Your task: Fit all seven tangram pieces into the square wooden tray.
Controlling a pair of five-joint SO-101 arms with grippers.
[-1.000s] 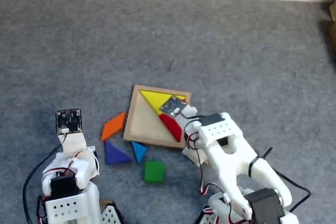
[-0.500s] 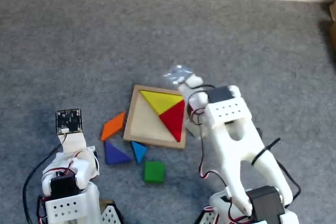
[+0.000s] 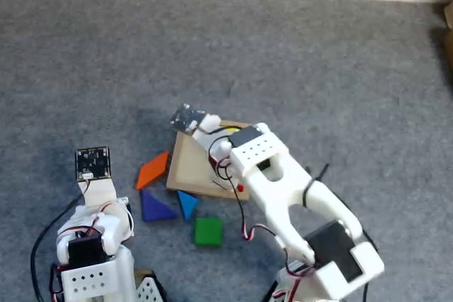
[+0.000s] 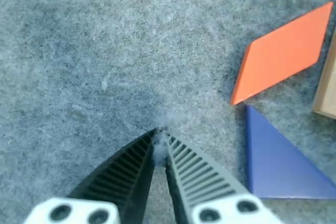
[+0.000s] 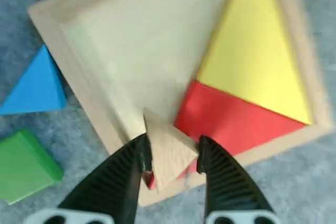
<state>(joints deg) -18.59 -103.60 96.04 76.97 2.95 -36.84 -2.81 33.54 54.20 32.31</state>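
The square wooden tray [image 5: 136, 51] holds a yellow triangle [image 5: 257, 56] and a red triangle [image 5: 226, 119] side by side. My right gripper [image 5: 170, 150] hangs over the tray's near edge, shut on a small plain-wood triangle [image 5: 168, 156]. From above, the right arm [image 3: 262, 160] covers much of the tray [image 3: 185, 164]. An orange parallelogram [image 3: 152, 170], a dark blue triangle [image 3: 156, 208], a light blue triangle [image 3: 187, 203] and a green square [image 3: 208, 231] lie on the carpet beside the tray. My left gripper [image 4: 160, 136] is shut, empty, tips on the carpet near the orange parallelogram [image 4: 283, 53].
Grey carpet covers the whole floor, open behind and to the right of the tray. The left arm's base [image 3: 92, 259] sits at the near left, close to the dark blue triangle [image 4: 278, 163]. A pale wall edge runs along the back.
The right arm swung from the tray's right side out past its far right corner, then back left over the tray. The left arm stayed still.
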